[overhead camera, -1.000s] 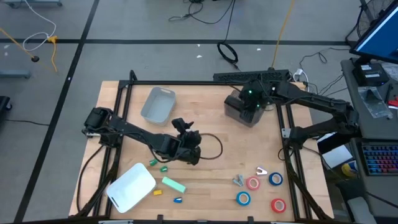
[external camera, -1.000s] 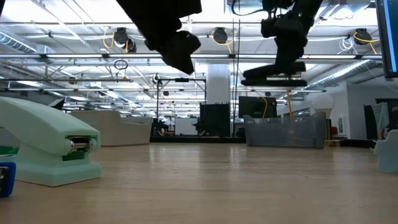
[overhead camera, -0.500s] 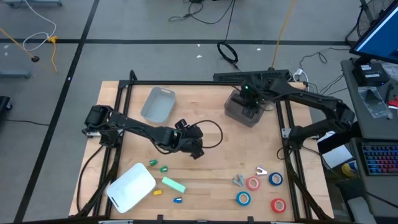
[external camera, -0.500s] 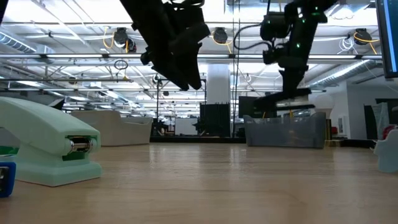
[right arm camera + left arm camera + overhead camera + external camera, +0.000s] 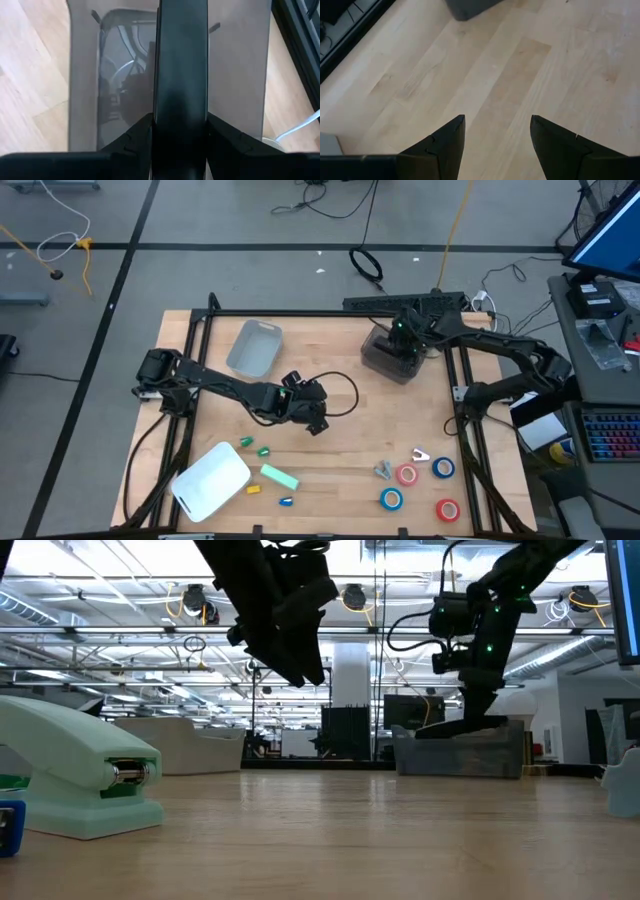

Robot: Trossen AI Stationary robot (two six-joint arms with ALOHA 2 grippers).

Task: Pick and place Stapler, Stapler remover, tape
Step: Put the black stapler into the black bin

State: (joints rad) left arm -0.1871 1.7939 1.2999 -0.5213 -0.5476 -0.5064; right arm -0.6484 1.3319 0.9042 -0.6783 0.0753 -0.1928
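Observation:
My right gripper is shut on a black stapler and holds it over the dark grey bin at the table's far right. My left gripper hovers open over bare wood near the table's middle, nothing between its fingers. Two red and two blue tape rolls lie flat at the near right. Two small metal staple removers lie beside them. A mint-green stapler rests on its base near the front edge and looms large in the low view. My right gripper pinches the black stapler's two long sides between its two fingers, at the end nearest the wrist. The fingers slant down from above and the stapler runs on ahead of them. It hangs tilted, its free end lowest, just above the bin's rim.
A white bin stands at the near left and a light grey tray at the far left. Small green, yellow and blue pieces lie between the white bin and the mint-green stapler. A black frame edges the table.
My right gripper has come down toward the dark grey bin with the black stapler, which has tipped from level to slanting. My left gripper has rolled at the wrist and shifted slightly, then kept still, staying open.

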